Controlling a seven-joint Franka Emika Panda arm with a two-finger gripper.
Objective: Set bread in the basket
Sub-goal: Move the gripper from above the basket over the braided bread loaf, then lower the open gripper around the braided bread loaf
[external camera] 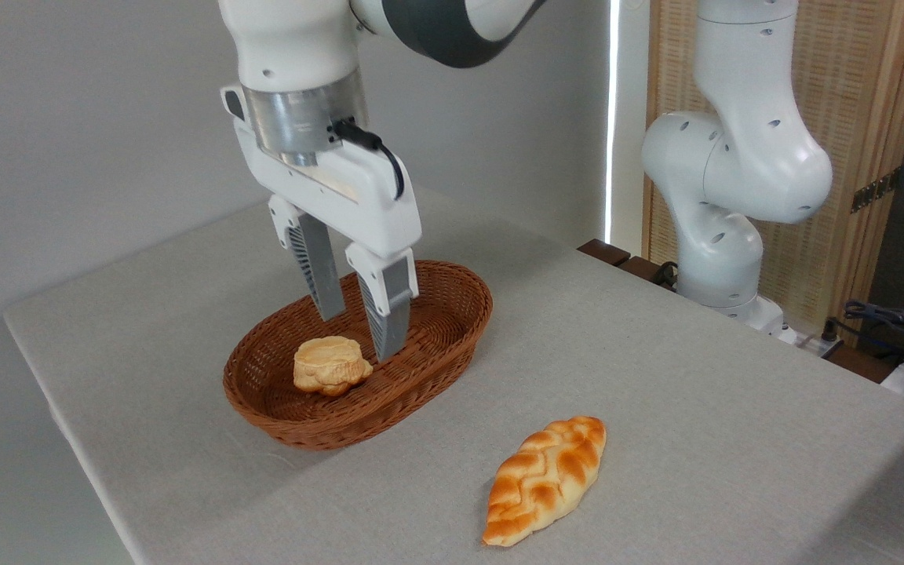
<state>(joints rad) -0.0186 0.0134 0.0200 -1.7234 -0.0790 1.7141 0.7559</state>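
Observation:
The bread, a long plaited golden-orange loaf with pointed ends, lies on the table in front of and to the right of the basket, untouched. The oval reddish-brown wicker basket sits left of centre. Inside it rests a small round pale bun. My gripper hangs over the basket's middle, fingers pointing down just above and to the right of the bun. It is open, and nothing is between its fingers.
The table's left edge runs close to the basket. The arm's white base stands at the back right beside a wooden screen. Cables and dark gear lie past the right edge.

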